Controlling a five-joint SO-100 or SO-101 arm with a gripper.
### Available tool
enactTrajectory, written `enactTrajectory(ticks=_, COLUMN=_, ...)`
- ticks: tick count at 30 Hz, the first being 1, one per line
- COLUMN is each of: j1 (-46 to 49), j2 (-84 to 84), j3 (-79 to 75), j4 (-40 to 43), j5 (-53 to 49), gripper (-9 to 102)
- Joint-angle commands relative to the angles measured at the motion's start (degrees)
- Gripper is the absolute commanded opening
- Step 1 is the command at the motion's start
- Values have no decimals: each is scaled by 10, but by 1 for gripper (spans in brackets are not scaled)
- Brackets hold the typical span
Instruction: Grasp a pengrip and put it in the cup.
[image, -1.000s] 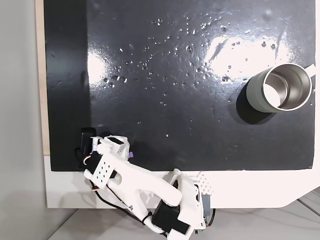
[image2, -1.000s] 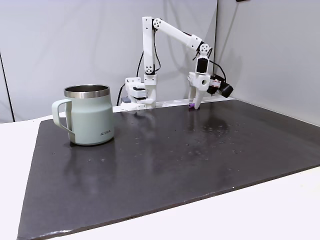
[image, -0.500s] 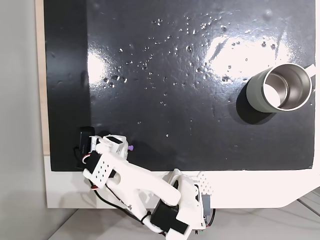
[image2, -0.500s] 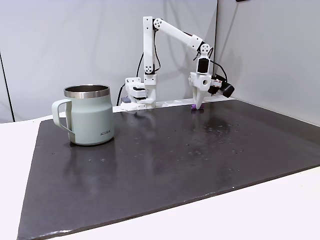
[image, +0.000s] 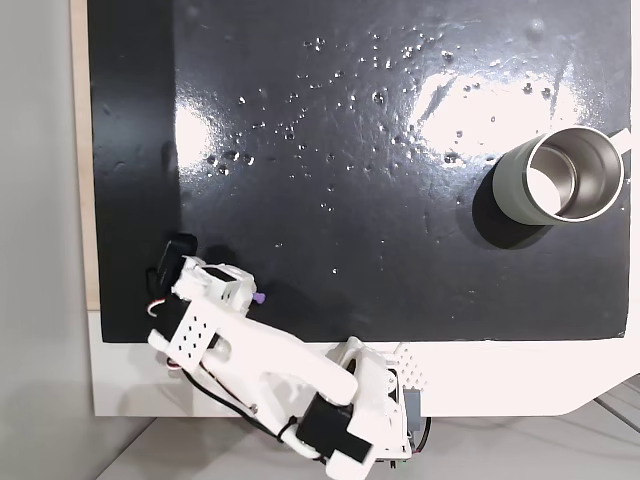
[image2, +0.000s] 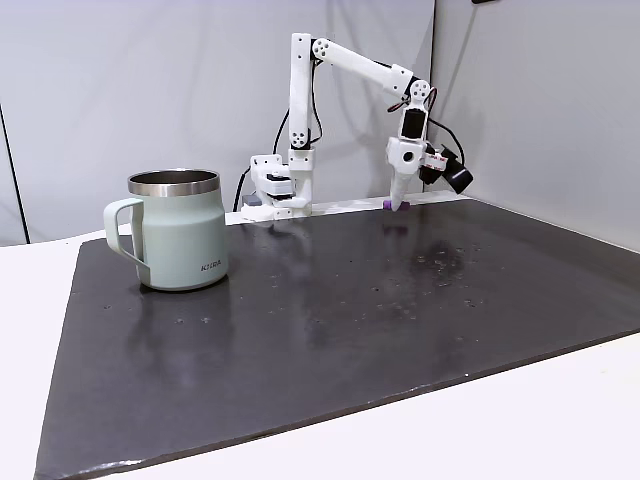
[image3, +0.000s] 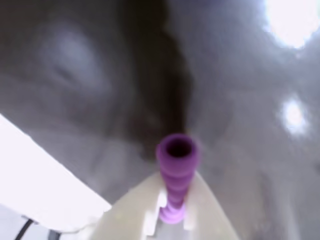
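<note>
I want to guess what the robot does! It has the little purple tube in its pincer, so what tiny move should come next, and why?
Probably swing across the mat toward the cup. The pincer grips the pengrip, which hangs just above the black mat in a fixed view. The cup stands open and upright at the far side, so carrying it over looks like the sensible step.

Both fixed views are sharp and evenly lit, though the top-down one has big white glare patches blown out on the glossy black mat (image: 330, 250), strongest toward its far edge and near the steel cup (image: 560, 178), which drops a short dark shadow beside itself. The side-on fixed view has soft flat light with faint reflections on the mat (image2: 330, 330). The wrist view is really blurry: only the purple pengrip (image3: 176, 170) is halfway in focus, and bright blobs of glare sit top right.
</note>
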Motion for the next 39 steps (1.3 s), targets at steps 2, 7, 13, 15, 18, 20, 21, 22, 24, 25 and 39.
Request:
enactTrajectory(ticks=2, j1=75, j2=50, j3=-111, j4=85, j5=34, gripper=1)
enactTrajectory(ticks=7, j1=158, j2=76, j3=-229, j4=213, j5=47, gripper=1)
enactTrajectory(ticks=13, j1=289, j2=177, j3=-243, j4=241, j5=11, gripper=1)
enactTrajectory(ticks=15, j1=337, j2=197, j3=-255, j4=242, j5=8, gripper=1)
enactTrajectory(ticks=18, j1=418, j2=220, j3=-273, j4=239, j5=-4, gripper=1)
enactTrajectory(ticks=20, j1=477, j2=244, j3=-272, j4=221, j5=-21, gripper=1)
enactTrajectory(ticks=21, j1=506, j2=256, j3=-269, j4=208, j5=-30, gripper=1)
enactTrajectory(ticks=22, j1=537, j2=270, j3=-262, j4=189, j5=-40, gripper=1)
enactTrajectory(ticks=24, j1=596, j2=304, j3=-229, j4=127, j5=-59, gripper=1)
enactTrajectory(ticks=25, j1=624, j2=322, j3=-204, j4=90, j5=-68, gripper=1)
enactTrajectory(ticks=39, j1=904, j2=403, j3=-37, j4=-200, j5=-81, gripper=0)
